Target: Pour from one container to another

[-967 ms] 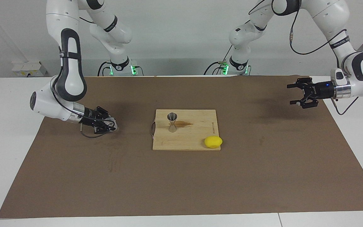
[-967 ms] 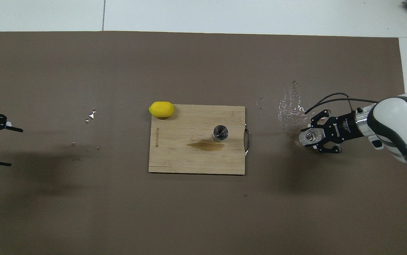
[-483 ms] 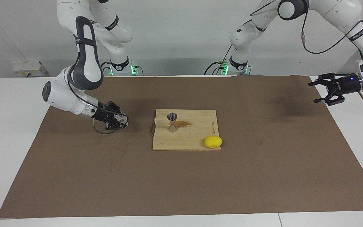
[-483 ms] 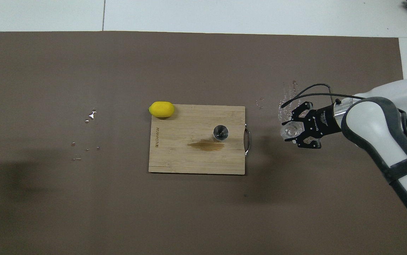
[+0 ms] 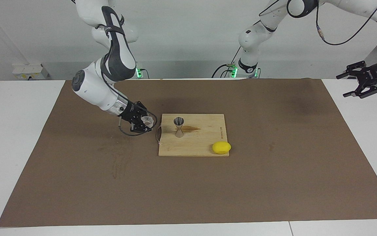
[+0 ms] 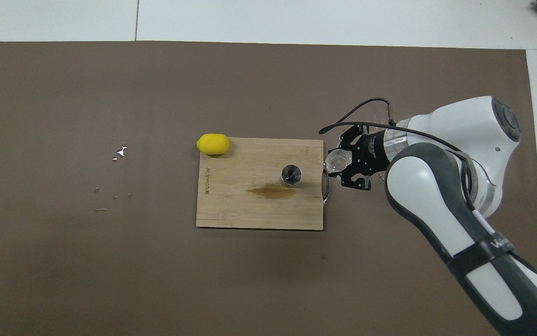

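Note:
My right gripper (image 5: 146, 122) (image 6: 336, 163) is shut on the small clear glass cup (image 5: 148, 120) (image 6: 336, 160), held in the air just off the handle end of the wooden board (image 5: 205, 141) (image 6: 231, 210). The silvery metal jigger (image 5: 178, 126) (image 6: 291, 174) stands upright on that board, a short gap from the cup. My left gripper (image 5: 352, 84) hangs open over the white table edge at the left arm's end, out of the overhead view.
A yellow lemon (image 5: 221, 147) (image 6: 213, 143) lies at the board's corner farthest from the robots, toward the left arm's end. A brown wet stain (image 5: 191, 128) (image 6: 271, 191) marks the board beside the jigger. Droplets (image 6: 119, 151) dot the brown mat (image 5: 273, 183).
The right gripper has lifted the cup off the mat and carried it toward the board's handle end. The left arm has drawn back and up, leaving the overhead view.

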`<state>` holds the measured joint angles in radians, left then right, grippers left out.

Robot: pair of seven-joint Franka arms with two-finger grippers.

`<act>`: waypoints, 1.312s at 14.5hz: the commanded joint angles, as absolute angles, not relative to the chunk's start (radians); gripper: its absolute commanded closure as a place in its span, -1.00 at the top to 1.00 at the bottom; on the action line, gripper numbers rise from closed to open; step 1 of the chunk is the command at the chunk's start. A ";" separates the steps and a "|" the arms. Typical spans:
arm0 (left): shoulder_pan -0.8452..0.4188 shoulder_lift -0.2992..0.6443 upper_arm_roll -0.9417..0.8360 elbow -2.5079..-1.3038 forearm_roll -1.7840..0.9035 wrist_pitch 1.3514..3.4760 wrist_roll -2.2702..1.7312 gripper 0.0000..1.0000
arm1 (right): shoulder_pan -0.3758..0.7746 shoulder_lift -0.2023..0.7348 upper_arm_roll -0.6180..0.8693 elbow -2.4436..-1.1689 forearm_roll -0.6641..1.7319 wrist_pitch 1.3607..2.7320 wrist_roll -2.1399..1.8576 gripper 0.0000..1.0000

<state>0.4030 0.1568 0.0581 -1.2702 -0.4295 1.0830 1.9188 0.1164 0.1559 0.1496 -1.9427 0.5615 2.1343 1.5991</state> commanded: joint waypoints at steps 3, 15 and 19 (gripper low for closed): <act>0.226 0.008 0.066 -1.296 -0.365 1.054 1.639 1.00 | 0.207 0.175 0.144 -1.895 0.375 2.180 1.778 -1.00; -0.015 -0.142 -0.170 -1.370 -0.302 1.110 0.894 1.00 | 0.366 0.195 0.147 -1.853 -0.109 2.201 1.970 -1.00; -0.015 -0.215 -0.258 -1.495 -0.247 1.179 0.624 1.00 | 0.391 0.196 0.149 -1.856 -0.188 2.203 1.996 -1.00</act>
